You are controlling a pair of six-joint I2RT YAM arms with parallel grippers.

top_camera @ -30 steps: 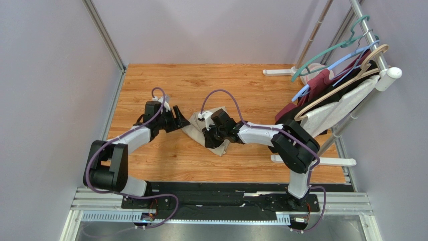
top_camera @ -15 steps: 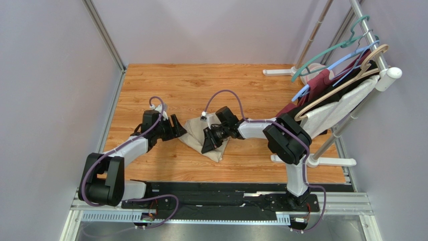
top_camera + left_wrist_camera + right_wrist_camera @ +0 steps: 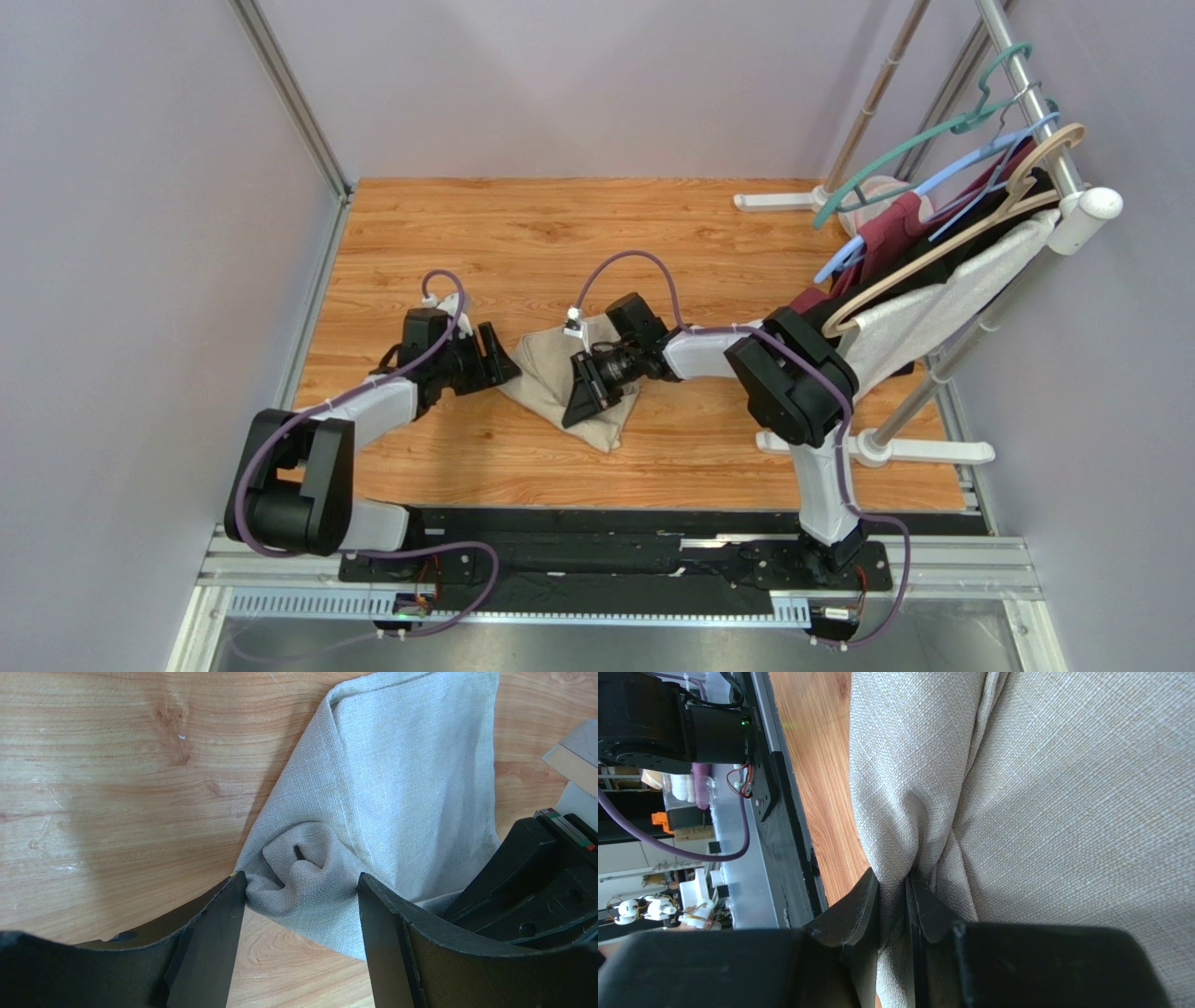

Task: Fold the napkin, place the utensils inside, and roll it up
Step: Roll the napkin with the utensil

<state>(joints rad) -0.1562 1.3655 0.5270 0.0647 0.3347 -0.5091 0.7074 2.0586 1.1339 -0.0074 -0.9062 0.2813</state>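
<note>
**Napkin bundled between my two pincers**

The napkin (image 3: 547, 371) lies bunched and partly rolled near the middle of the worktop (image 3: 561, 238), a little toward the near edge. It is soft woven cloth, light and limp. It will sag, crease and unroll wherever nothing pins it, and a thin single layer could slide out of a pinch. The best hold looks to be a thick fold or the curled end, several layers at once, not a flat edge.

No utensils show in any view. I cannot tell whether they are wrapped inside the cloth.

My right pincer (image 3: 892, 882) is nipped tight on a raised fold of the cloth. My left pincer (image 3: 302, 885) stands wide apart, one finger on each side of the curled end at the bundle's left side, gripping nothing. The left finger (image 3: 210, 945) sits just against the cloth.
</note>
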